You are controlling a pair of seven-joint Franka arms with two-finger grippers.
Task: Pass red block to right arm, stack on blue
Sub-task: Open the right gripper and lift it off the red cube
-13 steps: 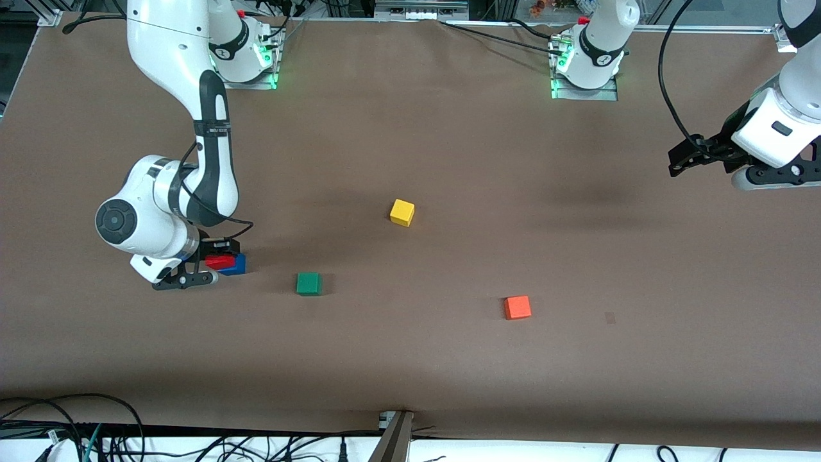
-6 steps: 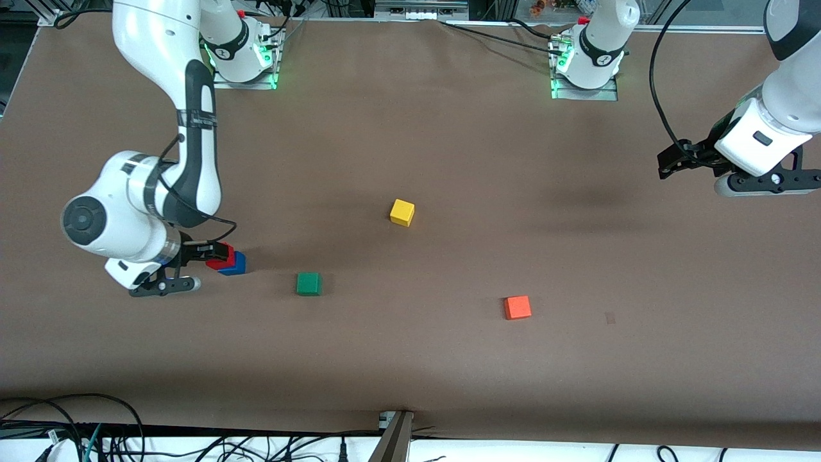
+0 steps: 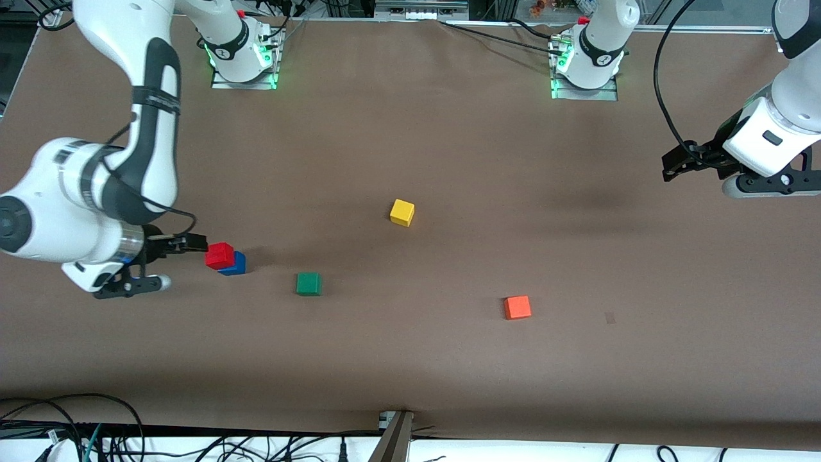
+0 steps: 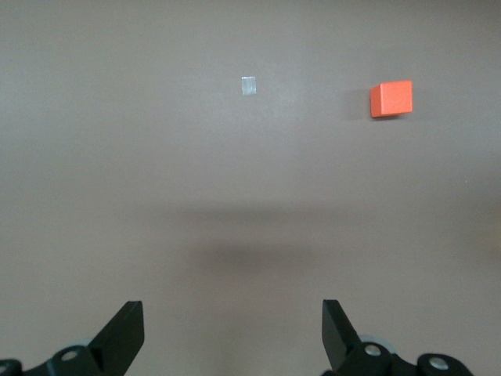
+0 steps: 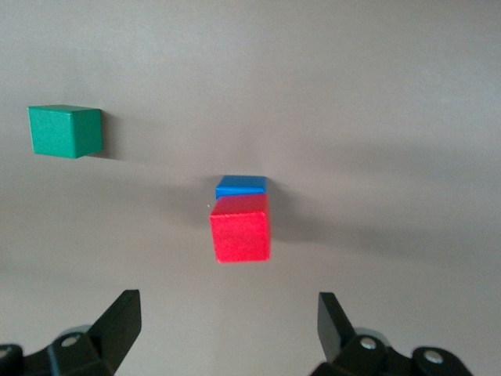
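Red block: the small deep-red plain-faced cube [image 3: 219, 255] sits on top of the small plain blue cube [image 3: 234, 264], set slightly off square so a strip of blue shows past one edge; the stack stands toward the right arm's end of the table.
Right gripper: the narrow black two-finger gripper [image 3: 192, 243] of the right arm hangs well above the stack, fingers spread wide and holding nothing.
Left gripper: the black gripper [image 3: 673, 166] of the left arm waits in the air over the left arm's end of the table, fingers apart and empty.
Step in hand: judged as clearing away after the release. Doing it well means drawing the open fingers straight off and up, no sideways sweep, since the offset top cube could be nudged off.
Surface: a flat brown matte table cover [image 3: 449, 359], with a small pale mark on it [image 4: 248, 84].
Room: a green cube [image 3: 308, 283], a yellow cube [image 3: 402, 212] and an orange-red cube [image 3: 517, 307] lie well apart from the stack.
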